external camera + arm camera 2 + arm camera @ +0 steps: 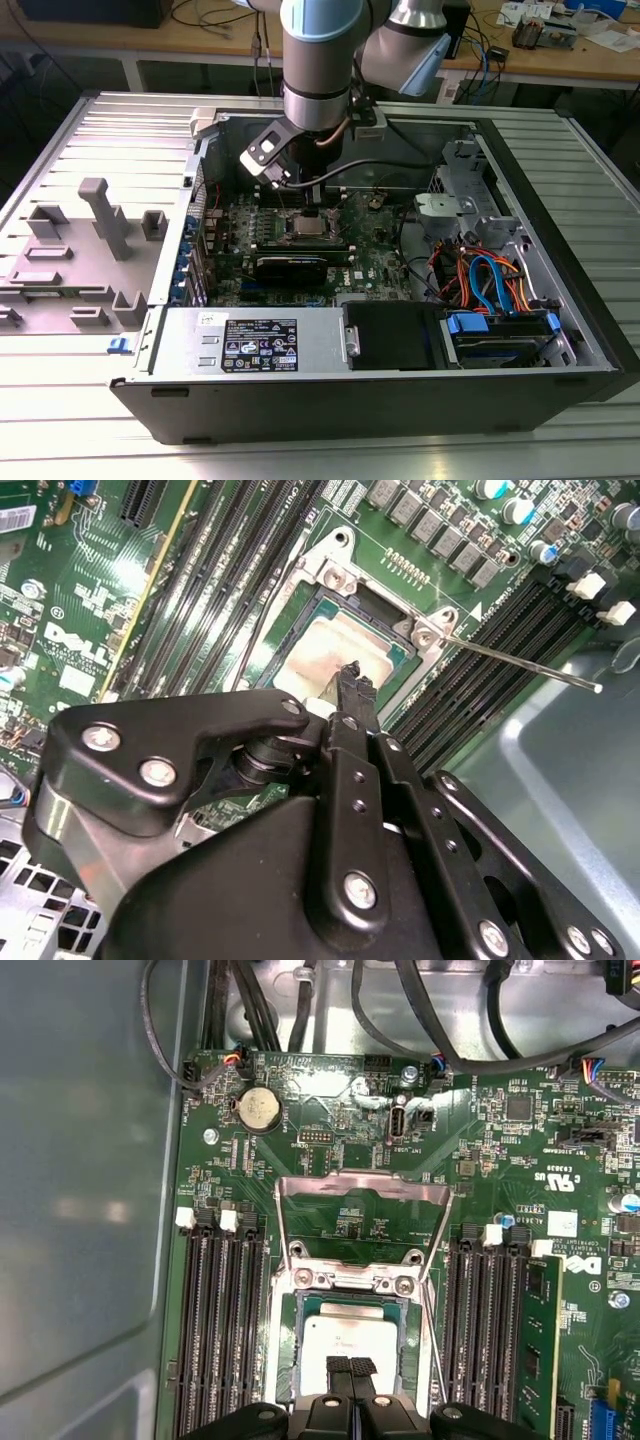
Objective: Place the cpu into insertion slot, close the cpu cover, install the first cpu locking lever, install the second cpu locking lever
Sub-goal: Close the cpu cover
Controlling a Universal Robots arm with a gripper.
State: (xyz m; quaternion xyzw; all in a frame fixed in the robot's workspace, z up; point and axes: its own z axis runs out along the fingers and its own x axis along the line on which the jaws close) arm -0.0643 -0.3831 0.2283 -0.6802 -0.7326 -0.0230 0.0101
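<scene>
Small square cpu with dull silver-grey top [343,1345] is seated flat in the socket on the green motherboard [520,1160]. In the exterior view it sits mid-board [305,226], directly under the robot arm [315,60].

Black hand [350,1366]: fingertips pressed together, gripping nothing, tips right over the cpu top [340,645]. Can't tell if they touch it.

Thin silver metal cpu cover frame with cut-out centre [360,1186] is flipped up and open, on the far side of the socket from the hand, hinged at the socket edge. Not closed.

Thin silver locking lever rod [520,660] is unlatched. It sticks out from a socket corner, across the black memory slots [480,640], toward the grey case wall [560,780].

Around the socket:
- memory slot banks on both sides [215,1330], close in
- round silver coin cell [258,1108] past the open cover
- black cable bundle [430,1020] at the board edge
- long black card [290,268] just beside the socket
- blue and orange cables [490,280] at the drive bay, on the exterior view's right

Open black PC case [330,405] lies on the ribbed grey metal desk [70,430]. Grey plastic fixture [95,215] sits on the exterior view's left.
</scene>
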